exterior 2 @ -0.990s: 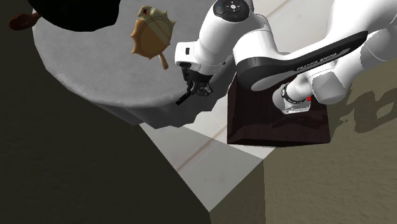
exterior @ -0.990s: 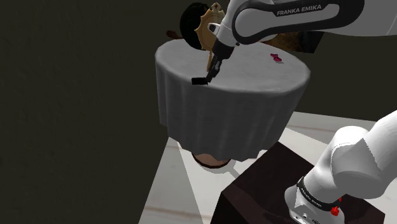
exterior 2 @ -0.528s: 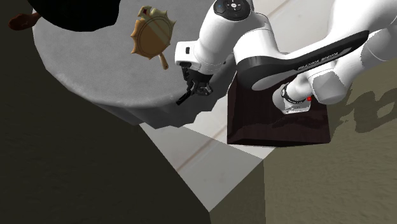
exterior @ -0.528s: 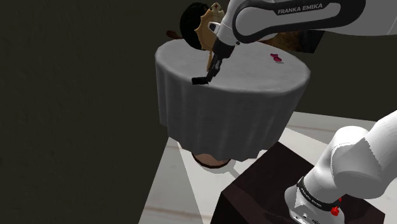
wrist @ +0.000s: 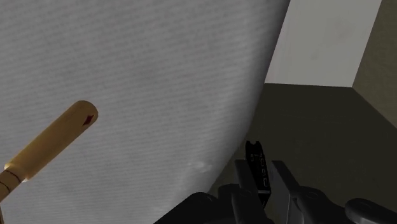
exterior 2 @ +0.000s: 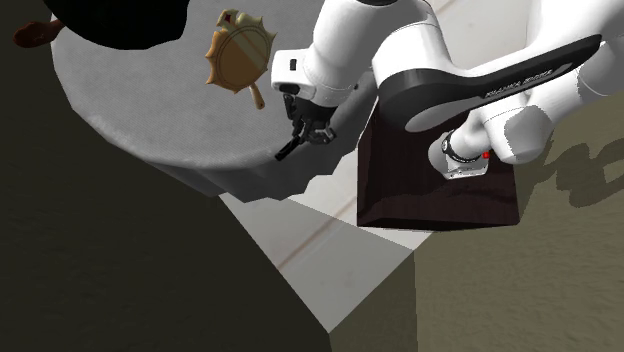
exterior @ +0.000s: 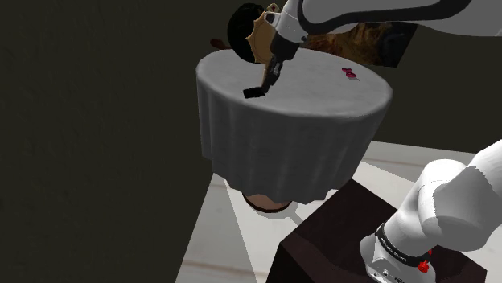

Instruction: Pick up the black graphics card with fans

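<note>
Since the jaws are clamped on the card [exterior: 254, 92], the task's thing lies to no side of them but between them. In the wrist view it stands out as a thin black strip from between the fingers [wrist: 283, 184], its long axis running on along them. In the shoulder view it slants down and left from the arm [exterior: 285, 36], in the upper middle of the frame, over the counter [exterior: 322, 129] near its front-left rim. Whether it touches the cloth I cannot tell. The way to go looks like straight up, clear of the brown turtle [exterior 2: 240, 55] in the second exterior view's upper middle.
</note>
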Available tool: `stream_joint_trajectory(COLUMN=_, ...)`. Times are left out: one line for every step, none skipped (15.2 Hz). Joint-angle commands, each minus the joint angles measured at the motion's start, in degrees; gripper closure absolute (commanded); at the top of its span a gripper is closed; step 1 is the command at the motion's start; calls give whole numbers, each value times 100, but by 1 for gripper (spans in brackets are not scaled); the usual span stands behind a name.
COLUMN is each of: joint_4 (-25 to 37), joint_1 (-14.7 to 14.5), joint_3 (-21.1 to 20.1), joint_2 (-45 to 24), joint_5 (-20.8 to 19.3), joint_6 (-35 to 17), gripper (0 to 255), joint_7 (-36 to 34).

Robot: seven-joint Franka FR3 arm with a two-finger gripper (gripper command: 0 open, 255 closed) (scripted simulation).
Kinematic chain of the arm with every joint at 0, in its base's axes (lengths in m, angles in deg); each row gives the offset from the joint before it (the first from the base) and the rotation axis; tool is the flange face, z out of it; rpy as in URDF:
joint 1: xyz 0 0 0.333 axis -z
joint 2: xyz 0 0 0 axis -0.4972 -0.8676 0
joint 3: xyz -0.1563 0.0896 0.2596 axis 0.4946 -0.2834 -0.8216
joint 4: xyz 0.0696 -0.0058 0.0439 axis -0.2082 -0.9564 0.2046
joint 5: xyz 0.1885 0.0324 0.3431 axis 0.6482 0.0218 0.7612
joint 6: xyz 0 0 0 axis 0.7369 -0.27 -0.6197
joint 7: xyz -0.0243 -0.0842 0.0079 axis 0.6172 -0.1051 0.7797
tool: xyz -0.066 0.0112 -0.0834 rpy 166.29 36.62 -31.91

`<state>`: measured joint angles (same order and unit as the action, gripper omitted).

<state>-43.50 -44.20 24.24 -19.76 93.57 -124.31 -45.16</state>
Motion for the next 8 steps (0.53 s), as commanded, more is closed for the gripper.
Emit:
stream_joint_trajectory(joint_4=169, joint_1=4, joint_3=7, joint_2=-7, joint_5=-5, joint_6=165, gripper=255, joint_7=-4)
stream_joint_trajectory(joint_4=252, joint_1=4, joint_3=7, joint_2=-13, joint_5=-8, joint_6=242, gripper=255, joint_7=-11)
stream_joint_trajectory(joint_4=337, joint_1=4, joint_3=7, joint_2=-21, joint_5=-10, joint_6=318, gripper=255, joint_7=-17)
stream_joint_trajectory(joint_4=422, joint_1=5, joint_3=7, joint_2=-29, joint_5=-12, joint_6=395, gripper=255, joint_7=-23)
stream_joint_trajectory(joint_4=510, joint_1=5, joint_3=8, joint_2=-39, joint_5=-14, joint_6=473, gripper=255, joint_7=-29)
stream_joint_trajectory(joint_4=598, joint_1=5, joint_3=8, joint_2=-50, joint_5=-16, joint_6=550, gripper=255, joint_7=-35)
stream_joint_trajectory(joint_4=611, joint_1=5, joint_3=8, joint_2=-51, joint_5=-16, joint_6=562, gripper=255, joint_7=-36)
stream_joint_trajectory(joint_4=611, joint_1=5, joint_3=8, joint_2=-52, joint_5=-16, joint_6=562, gripper=255, joint_7=-36)
